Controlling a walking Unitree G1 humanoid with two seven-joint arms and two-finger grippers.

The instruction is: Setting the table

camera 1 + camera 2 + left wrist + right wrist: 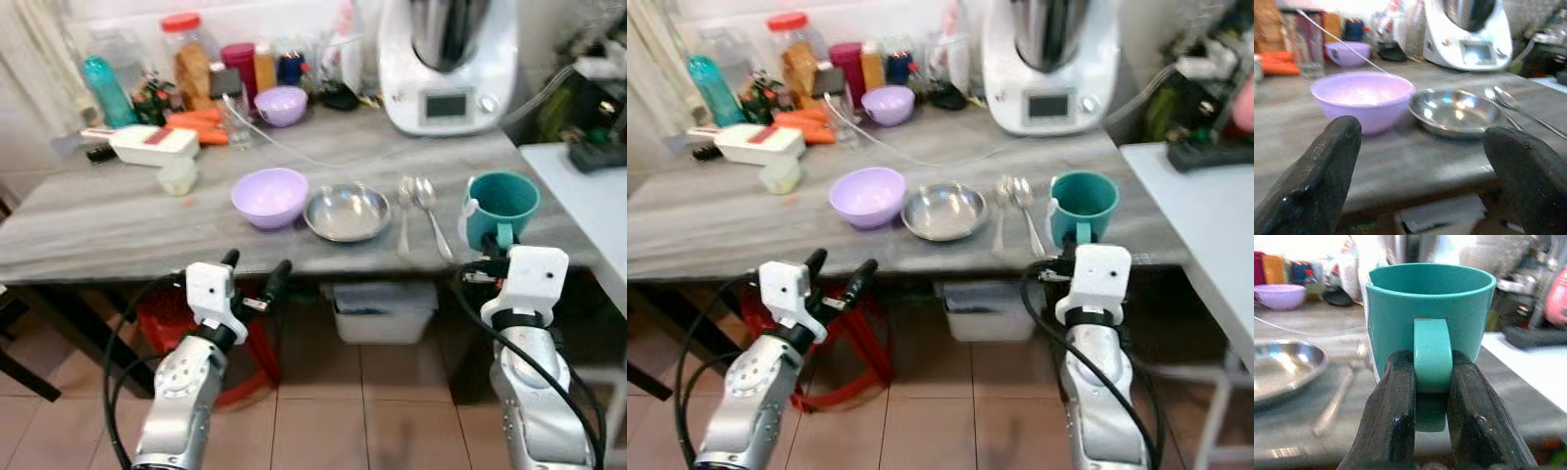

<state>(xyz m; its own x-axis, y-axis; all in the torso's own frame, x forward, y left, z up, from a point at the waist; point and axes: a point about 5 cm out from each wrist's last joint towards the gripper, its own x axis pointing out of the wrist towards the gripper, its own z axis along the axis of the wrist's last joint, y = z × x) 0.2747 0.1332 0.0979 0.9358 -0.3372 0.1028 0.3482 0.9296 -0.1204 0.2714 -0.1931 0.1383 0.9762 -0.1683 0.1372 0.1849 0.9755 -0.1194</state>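
Note:
A teal mug point(502, 204) is held upright above the front right edge of the grey table point(98, 225). My right gripper point(1432, 396) is shut on its handle point(1432, 352), one black finger on each side. To the mug's left lie a fork and a spoon, then a steel plate point(347, 211) and a lilac bowl point(269, 196). My left gripper point(255, 274) is open, held just above and in front of the table edge, facing the bowl point(1362, 98) and plate point(1457, 111).
At the back of the table stand a white kitchen machine point(448, 64), a second lilac bowl point(280, 104), jars, carrots point(196, 125), a glass and a white slicer point(154, 145). A bin point(380, 311) and a red stool point(162, 323) sit under the table. A white counter point(588, 196) lies to the right.

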